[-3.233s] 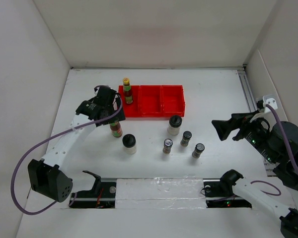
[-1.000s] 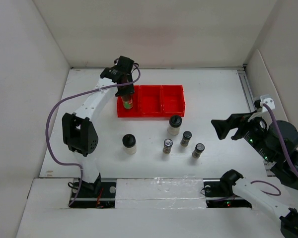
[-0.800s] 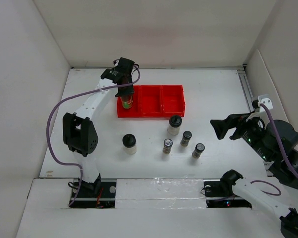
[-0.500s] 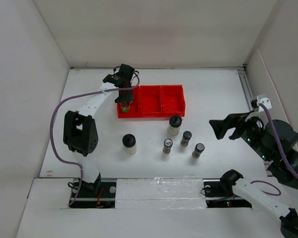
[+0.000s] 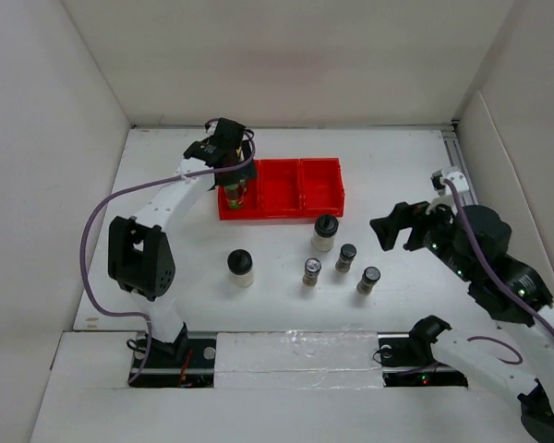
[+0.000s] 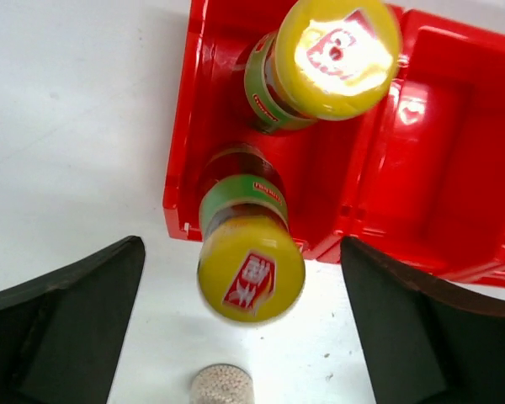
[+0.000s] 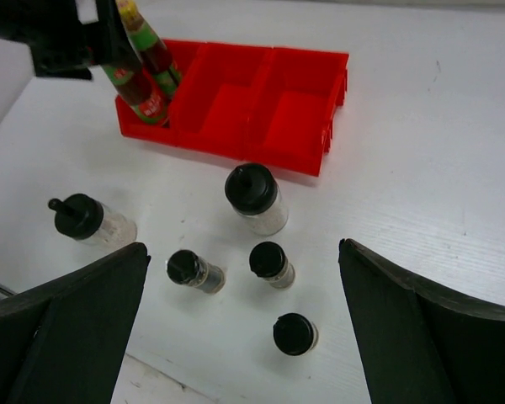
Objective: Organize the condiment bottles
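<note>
Left end effector (image 6: 242, 257) has opened, freeing second yellow-capped bottle (image 6: 251, 278) in left compartment of red tray (image 6: 181, 168), beside first bottle (image 6: 337, 50); right end effector (image 5: 394, 224) open, empty; retract straight up, touching neither.

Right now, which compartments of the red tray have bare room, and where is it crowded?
The middle compartment and right compartment of the red tray are bare. The left compartment is crowded: two yellow-capped bottles stand there, under the left gripper.
</note>
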Robot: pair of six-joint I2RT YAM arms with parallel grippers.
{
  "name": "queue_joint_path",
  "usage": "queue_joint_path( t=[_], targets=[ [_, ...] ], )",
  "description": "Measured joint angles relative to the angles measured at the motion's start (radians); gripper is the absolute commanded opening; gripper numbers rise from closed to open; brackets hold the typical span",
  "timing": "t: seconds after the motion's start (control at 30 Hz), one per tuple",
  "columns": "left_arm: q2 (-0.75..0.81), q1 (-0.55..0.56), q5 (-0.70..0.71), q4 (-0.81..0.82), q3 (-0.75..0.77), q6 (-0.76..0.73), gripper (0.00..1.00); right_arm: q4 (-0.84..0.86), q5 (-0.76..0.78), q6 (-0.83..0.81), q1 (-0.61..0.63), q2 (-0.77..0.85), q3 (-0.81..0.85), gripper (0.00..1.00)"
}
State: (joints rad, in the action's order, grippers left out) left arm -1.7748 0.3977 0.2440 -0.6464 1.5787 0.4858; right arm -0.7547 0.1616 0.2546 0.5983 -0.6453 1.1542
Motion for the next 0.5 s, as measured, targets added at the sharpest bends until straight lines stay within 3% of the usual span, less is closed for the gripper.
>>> queue_joint_path(
  t=[0.23, 0.5],
  targets=[
    [0.161, 0.0, -0.004, 0.003, -0.014, 0.005, 0.99, 0.068, -0.008, 0.029, 0.0, -0.148, -0.104, 1.0],
    [0.507, 0.0, 0.055, 0.017, -0.167, -0.001, 0.99, 0.154, -0.029, 0.06, 0.001, -0.313, -0.132, 1.0]
  ],
)
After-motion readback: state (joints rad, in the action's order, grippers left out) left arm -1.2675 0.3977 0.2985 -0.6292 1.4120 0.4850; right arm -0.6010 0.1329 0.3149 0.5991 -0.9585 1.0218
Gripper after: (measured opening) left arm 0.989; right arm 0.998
